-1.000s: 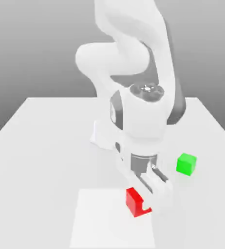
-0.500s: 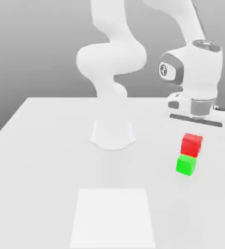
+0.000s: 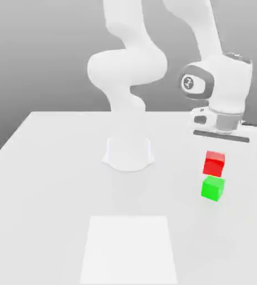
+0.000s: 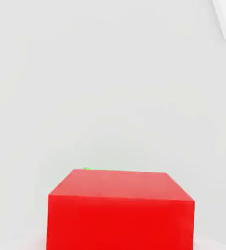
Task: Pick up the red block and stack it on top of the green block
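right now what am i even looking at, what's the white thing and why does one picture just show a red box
The white thing is a simulated robot arm standing on a pale table. At its end is a gripper with two fingers for pinching things. One picture comes from a camera off the arm that sees the whole scene; the other comes from a camera on the hand, looking down past what it carries. That is why the red block looks so big there. The gripper is shut on the red block, which hangs in the air just above the green block, not yet resting on it. A white square patch lies nearer the front.
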Tool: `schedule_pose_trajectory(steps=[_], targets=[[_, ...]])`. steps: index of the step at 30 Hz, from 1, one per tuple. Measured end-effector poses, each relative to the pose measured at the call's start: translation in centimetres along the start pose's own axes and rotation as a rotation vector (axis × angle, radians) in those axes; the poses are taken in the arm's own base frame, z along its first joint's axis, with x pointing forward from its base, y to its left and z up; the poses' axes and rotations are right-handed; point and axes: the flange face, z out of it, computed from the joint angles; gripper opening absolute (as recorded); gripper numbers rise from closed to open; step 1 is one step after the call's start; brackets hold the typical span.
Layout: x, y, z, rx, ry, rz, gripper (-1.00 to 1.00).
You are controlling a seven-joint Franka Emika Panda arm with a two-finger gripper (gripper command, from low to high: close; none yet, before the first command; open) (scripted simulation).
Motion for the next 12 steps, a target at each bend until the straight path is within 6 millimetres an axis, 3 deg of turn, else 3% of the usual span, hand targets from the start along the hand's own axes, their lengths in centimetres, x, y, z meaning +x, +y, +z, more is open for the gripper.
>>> schedule_pose_trajectory(steps=[12], targets=[[-0.2, 0.3, 2.6, -0.014, -0.009, -0.004, -1.00]])
